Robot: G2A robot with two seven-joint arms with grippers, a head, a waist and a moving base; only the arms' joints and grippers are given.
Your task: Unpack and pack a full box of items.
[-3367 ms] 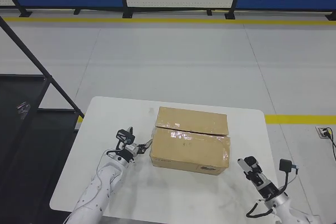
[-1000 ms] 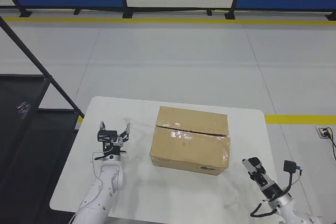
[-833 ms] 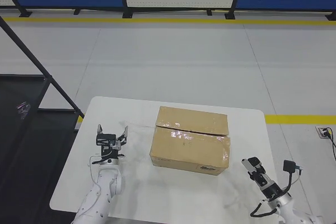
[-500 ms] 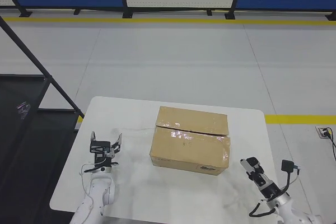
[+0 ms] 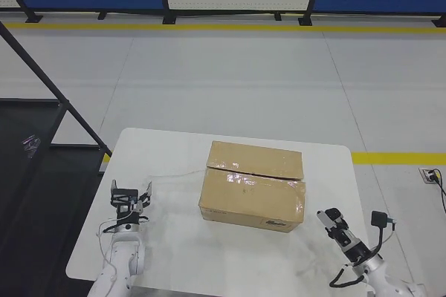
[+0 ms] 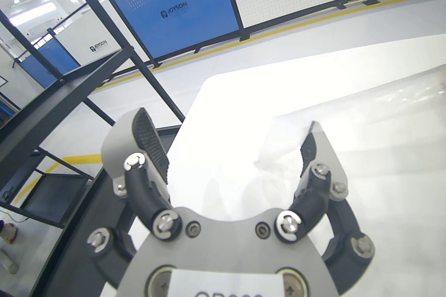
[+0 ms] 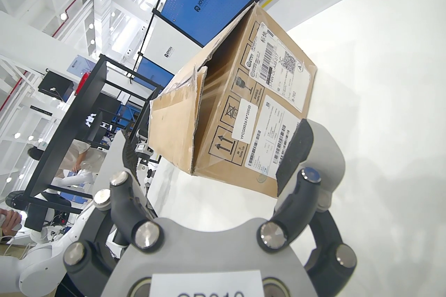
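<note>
Left gripper (image 5: pixel 131 189) backed off brown cardboard box (image 5: pixel 253 185); it and right gripper (image 5: pixel 353 221) spread-fingered. Stiff, likely heavy: you take flap edge.

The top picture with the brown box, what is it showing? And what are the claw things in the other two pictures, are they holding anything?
It is a robot with two arms. The top picture comes from a camera high on the robot, looking down at a white table. A cardboard box sits on it, flaps folded down. The other two pictures come from small cameras on the robot's wrists, so each sees its own claw, called a gripper. The left gripper is near the table's side, apart from the box. The right gripper faces the box's labelled side. Both are open and hold nothing. A thin clear strip, maybe tape, lies by the left gripper.
</note>
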